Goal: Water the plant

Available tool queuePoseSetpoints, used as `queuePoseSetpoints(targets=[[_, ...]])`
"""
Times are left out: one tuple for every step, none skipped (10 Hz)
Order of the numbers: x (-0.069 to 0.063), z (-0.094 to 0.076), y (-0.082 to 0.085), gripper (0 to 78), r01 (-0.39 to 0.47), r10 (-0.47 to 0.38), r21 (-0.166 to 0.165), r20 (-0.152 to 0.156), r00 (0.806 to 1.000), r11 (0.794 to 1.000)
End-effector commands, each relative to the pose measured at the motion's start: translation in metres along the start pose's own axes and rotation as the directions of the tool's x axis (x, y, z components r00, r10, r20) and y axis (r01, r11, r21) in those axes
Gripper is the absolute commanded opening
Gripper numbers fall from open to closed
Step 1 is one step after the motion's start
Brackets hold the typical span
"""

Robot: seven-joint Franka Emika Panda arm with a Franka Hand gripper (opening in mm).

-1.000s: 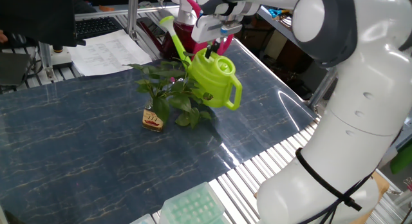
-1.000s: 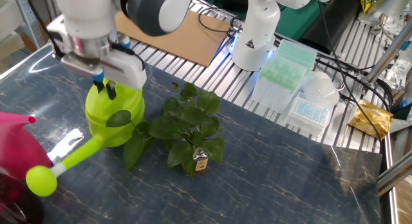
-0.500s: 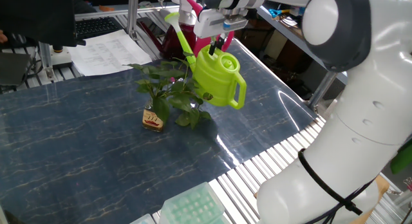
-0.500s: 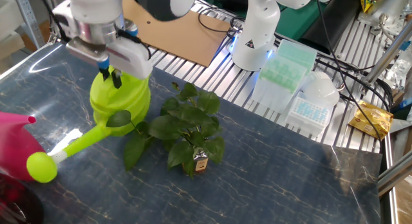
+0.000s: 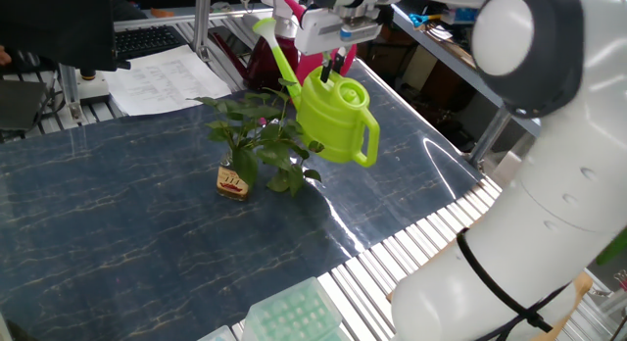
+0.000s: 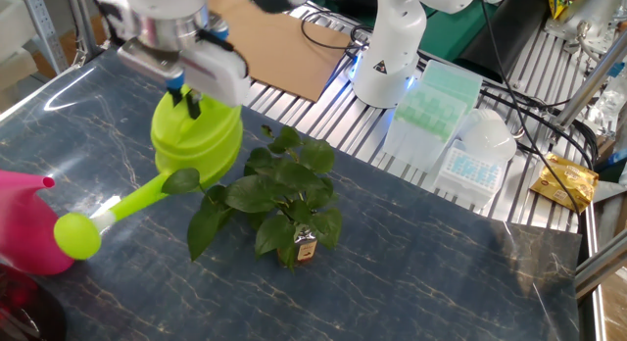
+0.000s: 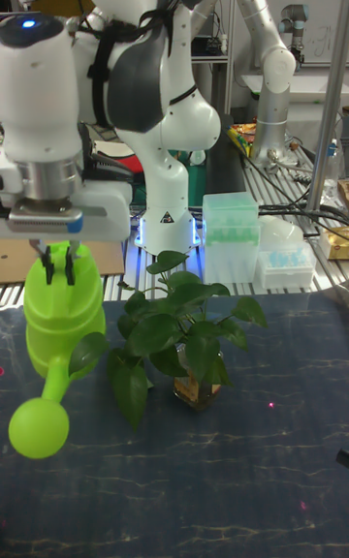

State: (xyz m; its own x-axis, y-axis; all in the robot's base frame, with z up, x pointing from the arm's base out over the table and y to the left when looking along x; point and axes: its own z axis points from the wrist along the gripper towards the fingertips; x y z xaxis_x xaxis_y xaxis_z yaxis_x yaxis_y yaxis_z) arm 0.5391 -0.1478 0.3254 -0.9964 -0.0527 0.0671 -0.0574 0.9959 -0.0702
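The plant point(image 5: 257, 135) point(image 6: 284, 189) point(image 7: 179, 330) is a leafy green sprig in a tiny glass bottle point(image 5: 232, 180) point(image 6: 304, 249) with a red-yellow label, standing on the dark table. A lime green watering can point(image 5: 335, 120) point(image 6: 196, 143) point(image 7: 60, 335) hangs above the table right beside the leaves. My gripper point(image 5: 338, 62) point(image 6: 183, 99) point(image 7: 58, 267) is shut on the can's top. Its long spout and round head point(image 6: 76, 235) point(image 7: 37, 427) point away from the plant toward the pink watering can.
A pink watering can point(image 6: 29, 233) point(image 5: 289, 27) stands at the table's edge by the spout. Green and white tip boxes point(image 6: 431, 96) point(image 7: 231, 219) sit on the slatted bench beyond the table. Papers point(image 5: 162, 76) and a second robot base point(image 6: 387, 57) lie nearby.
The gripper has lifted the lime can and carried it a little nearer the plant; the spout has risen with it.
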Motion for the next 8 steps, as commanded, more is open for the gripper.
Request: queuePoseSetpoints(targets=[[0.014, -0.015, 0.009, 1.2, -0.025, 0.026, 0.022, -0.025, 0.999, 0.999], [0.023, -0.021, 0.014, 1.2, -0.042, 0.043, 0.029, -0.037, 0.998, 0.999], [0.028, -0.025, 0.018, 1.2, -0.052, 0.053, 0.030, -0.044, 0.998, 0.998], [0.033, -0.028, 0.020, 1.2, -0.059, 0.060, 0.032, -0.049, 0.997, 0.998], [0.036, -0.029, 0.022, 1.2, -0.066, 0.068, 0.033, -0.054, 0.996, 0.997], [0.039, -0.031, 0.024, 1.2, -0.076, 0.078, 0.039, -0.062, 0.995, 0.996], [0.041, -0.033, 0.025, 1.2, -0.087, 0.090, 0.039, -0.067, 0.994, 0.995], [0.044, -0.037, 0.027, 1.2, -0.108, 0.111, 0.040, -0.075, 0.991, 0.993]])
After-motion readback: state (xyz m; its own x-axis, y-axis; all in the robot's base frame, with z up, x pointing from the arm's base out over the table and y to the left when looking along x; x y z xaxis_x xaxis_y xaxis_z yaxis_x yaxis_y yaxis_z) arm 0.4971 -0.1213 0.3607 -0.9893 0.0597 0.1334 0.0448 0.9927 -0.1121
